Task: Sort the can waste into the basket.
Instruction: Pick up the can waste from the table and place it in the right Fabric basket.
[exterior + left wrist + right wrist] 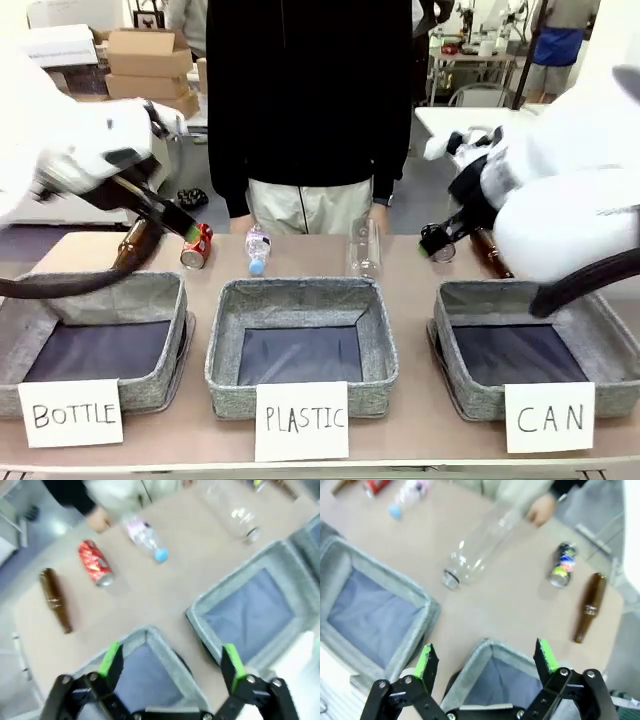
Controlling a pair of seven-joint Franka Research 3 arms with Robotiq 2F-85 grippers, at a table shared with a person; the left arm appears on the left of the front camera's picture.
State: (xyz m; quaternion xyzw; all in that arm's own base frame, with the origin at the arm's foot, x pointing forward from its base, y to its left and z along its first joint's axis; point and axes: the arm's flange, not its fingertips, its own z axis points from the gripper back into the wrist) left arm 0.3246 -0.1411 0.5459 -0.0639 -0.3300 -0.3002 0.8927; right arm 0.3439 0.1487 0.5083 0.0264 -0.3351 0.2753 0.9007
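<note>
From the front, our CAN basket (540, 345) sits on the tabletop (400, 420), with the red can (196, 246) far to its left. In the left wrist view, our left tool (171, 661) gapes empty (fingers wide). In the right wrist view, our right tool (486, 659) gapes too; the dark can (562, 565) lies beyond the basket.

The table (400, 420) carries three grey baskets in a row: the PLASTIC basket (300, 300) in the middle, the BOTTLE basket (100, 290) to its left, the CAN basket (540, 295) to its right. Beyond the PLASTIC basket lie a small bottle (258, 248) and a clear bottle (365, 246). Farther left lie the red can (196, 247) and a brown bottle (135, 243); farther right, the dark can (562, 565) beside another brown bottle (589, 607).
</note>
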